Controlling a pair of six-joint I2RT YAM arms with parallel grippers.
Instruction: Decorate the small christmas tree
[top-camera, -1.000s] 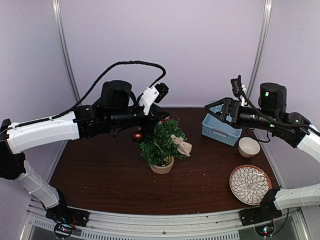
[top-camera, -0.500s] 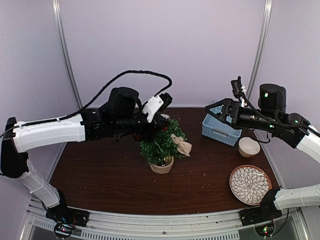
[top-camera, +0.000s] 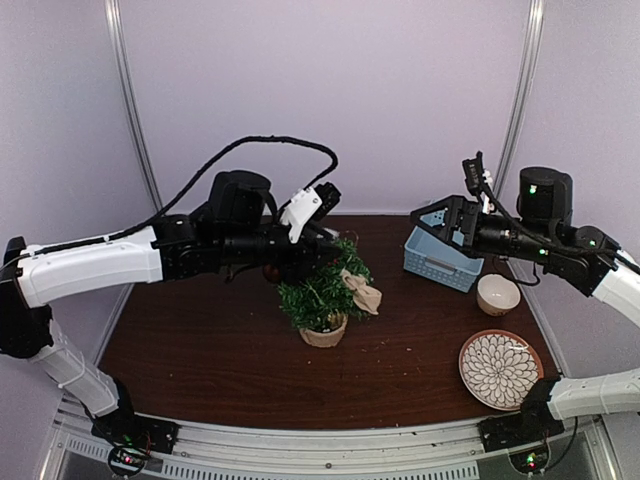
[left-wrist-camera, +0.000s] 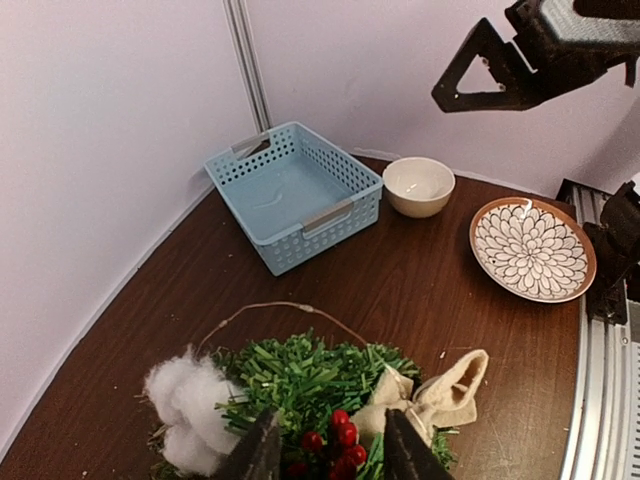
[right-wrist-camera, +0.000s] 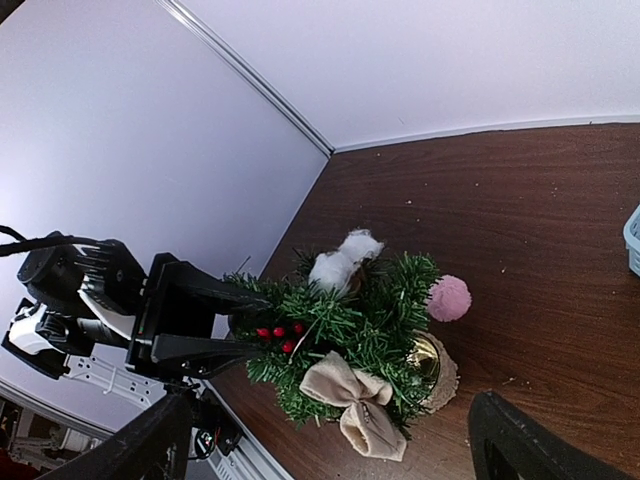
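Observation:
The small christmas tree (top-camera: 318, 290) stands mid-table in its tan burlap pot (top-camera: 325, 332). It carries a beige bow (top-camera: 362, 290), white cotton (left-wrist-camera: 185, 405), a pink pompom (right-wrist-camera: 449, 297) and a gold bell (right-wrist-camera: 425, 355). My left gripper (top-camera: 325, 248) is at the tree's top. Its jaws stand apart on either side of a red berry sprig (left-wrist-camera: 335, 440) that sits in the branches. The right wrist view shows the same gripper (right-wrist-camera: 245, 320) beside the berries (right-wrist-camera: 280, 332). My right gripper (top-camera: 435, 222) is open and empty, held high above the basket.
A light blue basket (top-camera: 440, 258) stands at the back right, a white bowl (top-camera: 497, 294) in front of it and a patterned plate (top-camera: 499, 368) near the front right edge. Purple walls close in the table on three sides.
My left arm has moved down a little, its gripper still at the tree's top. The right arm has not moved.

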